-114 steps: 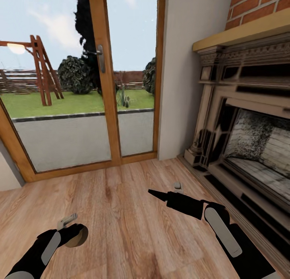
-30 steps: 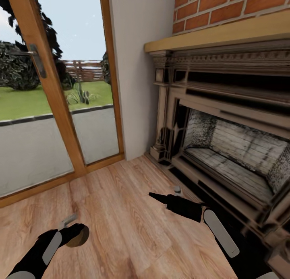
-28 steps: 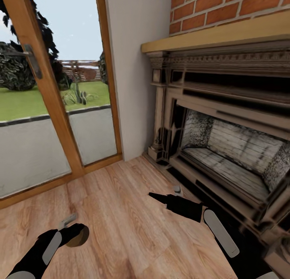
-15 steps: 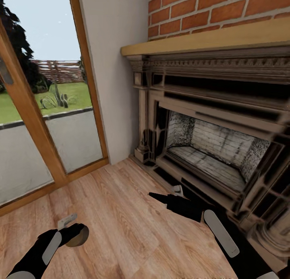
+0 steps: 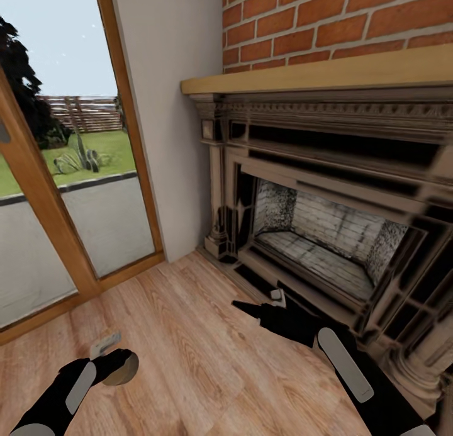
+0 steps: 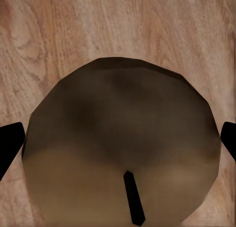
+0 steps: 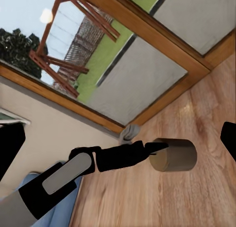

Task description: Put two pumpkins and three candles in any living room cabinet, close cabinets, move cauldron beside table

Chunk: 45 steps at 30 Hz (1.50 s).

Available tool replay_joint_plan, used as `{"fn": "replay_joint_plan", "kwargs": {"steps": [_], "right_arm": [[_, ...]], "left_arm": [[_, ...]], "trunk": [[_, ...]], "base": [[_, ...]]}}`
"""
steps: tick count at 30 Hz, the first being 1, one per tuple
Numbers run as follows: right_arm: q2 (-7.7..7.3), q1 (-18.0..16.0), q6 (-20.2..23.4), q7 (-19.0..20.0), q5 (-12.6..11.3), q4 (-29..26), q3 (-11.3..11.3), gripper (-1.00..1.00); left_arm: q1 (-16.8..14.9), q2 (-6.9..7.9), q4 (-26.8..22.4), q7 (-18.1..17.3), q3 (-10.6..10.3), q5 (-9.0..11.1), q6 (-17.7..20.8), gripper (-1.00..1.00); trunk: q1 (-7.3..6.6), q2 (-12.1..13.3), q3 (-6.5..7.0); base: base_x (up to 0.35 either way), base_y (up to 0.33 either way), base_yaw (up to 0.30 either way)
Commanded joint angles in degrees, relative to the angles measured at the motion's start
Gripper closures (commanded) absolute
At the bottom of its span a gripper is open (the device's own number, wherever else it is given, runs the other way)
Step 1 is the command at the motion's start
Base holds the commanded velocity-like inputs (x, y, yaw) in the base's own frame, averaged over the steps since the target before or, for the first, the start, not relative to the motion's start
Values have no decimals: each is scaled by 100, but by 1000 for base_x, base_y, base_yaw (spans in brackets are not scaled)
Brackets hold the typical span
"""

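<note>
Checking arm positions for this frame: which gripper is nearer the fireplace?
Right. The right gripper sits close to the fireplace hearth; the left gripper, holding a candle, is farther out over the floor.

Wood plank floor, light oak tone. Ornate dark fireplace on the right, pale wood mantel shelf over it, red brick wall above. Plain white wall section between fireplace and wood-framed glass door. Outside: paving, lawn, fence, daylight sky.
</note>
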Motion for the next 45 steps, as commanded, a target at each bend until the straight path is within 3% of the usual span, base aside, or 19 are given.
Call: {"fn": "replay_joint_plan", "kwargs": {"steps": [1,39,45], "right_arm": [[-2,-3,24,-3,-26,0,6,-100],[-17,-1,0,-3,-23,-8,5,-100],[60,-66,-22,-6,-30,24,78,-100]], "left_arm": [[1,2,-11,43,3,63,30,100],[1,-3,4,46,9,68,-10,100],[62,-13,-59,50,71,120,19,100]], "trunk": [[-23,39,19],[-858,1563,716],[-945,1722,787]], "base": [[0,0,-166],[0,0,-10],[0,0,0]]}}
